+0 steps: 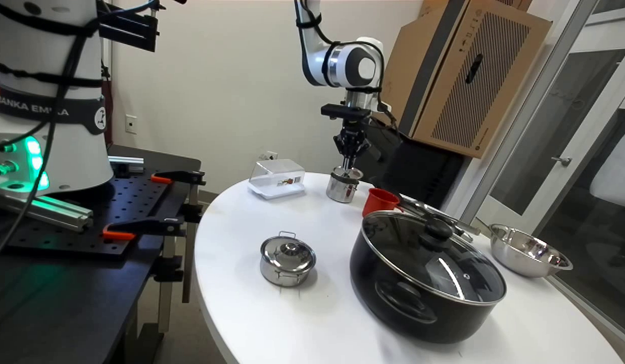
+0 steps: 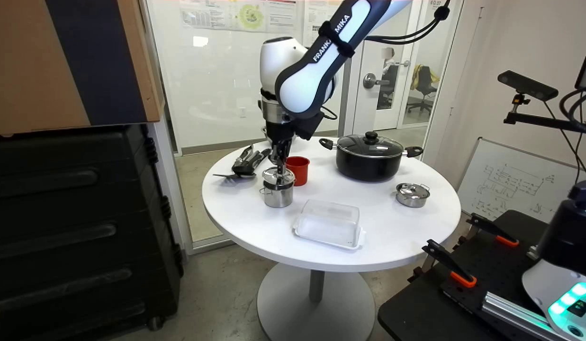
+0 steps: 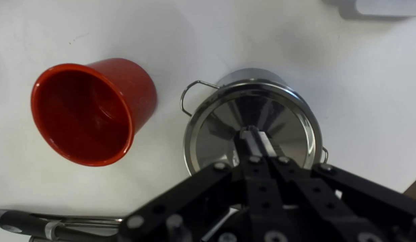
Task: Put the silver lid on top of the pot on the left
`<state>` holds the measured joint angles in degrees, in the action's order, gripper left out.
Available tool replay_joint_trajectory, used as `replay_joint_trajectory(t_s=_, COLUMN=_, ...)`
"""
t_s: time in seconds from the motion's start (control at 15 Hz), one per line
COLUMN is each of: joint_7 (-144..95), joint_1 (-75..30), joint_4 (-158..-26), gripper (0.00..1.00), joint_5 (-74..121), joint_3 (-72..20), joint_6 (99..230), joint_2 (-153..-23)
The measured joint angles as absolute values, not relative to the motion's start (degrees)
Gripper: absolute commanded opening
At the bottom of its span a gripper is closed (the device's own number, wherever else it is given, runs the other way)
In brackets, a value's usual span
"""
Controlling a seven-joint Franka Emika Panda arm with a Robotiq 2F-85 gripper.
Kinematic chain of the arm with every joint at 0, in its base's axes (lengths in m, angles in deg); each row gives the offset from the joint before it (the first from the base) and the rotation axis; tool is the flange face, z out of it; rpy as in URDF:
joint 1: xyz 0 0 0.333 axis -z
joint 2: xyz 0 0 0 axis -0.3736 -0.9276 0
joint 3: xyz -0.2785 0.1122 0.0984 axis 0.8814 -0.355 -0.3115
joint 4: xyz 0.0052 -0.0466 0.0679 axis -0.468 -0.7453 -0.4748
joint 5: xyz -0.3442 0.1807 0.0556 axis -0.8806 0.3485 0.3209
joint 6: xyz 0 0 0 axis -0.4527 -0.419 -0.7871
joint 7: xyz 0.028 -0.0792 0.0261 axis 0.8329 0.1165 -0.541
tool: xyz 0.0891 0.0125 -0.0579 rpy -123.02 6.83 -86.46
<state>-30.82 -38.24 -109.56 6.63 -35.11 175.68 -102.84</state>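
Observation:
The small shiny steel pot (image 1: 341,192) stands upright on the white round table, and shows in both exterior views (image 2: 278,198). The round silver lid (image 2: 271,177) is directly over the pot's mouth. In the wrist view the lid (image 3: 290,134) covers most of the pot (image 3: 251,73), whose wall and wire handles show at its edges. My gripper (image 3: 254,132) points down with its fingers together at the lid's centre, shut on the lid's handle, which they mostly hide. A dark band shows between lid and pot; I cannot tell whether they touch.
A red mug (image 3: 90,114) stands close beside the pot. A large black pot (image 1: 423,283) with a glass lid, a small lidded steel pot (image 1: 287,260), a clear butter dish (image 2: 328,225), utensils (image 2: 247,163) and a steel bowl (image 1: 527,253) are on the table.

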Motion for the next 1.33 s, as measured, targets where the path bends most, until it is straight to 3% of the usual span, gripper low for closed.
replay_joint_trajectory(t_s=1.33, joint_7=-30.80, joint_1=-38.82, joint_4=-103.16, gripper=0.00, joint_5=6.67, joint_3=-35.23, joint_6=170.30, joint_2=-107.83)
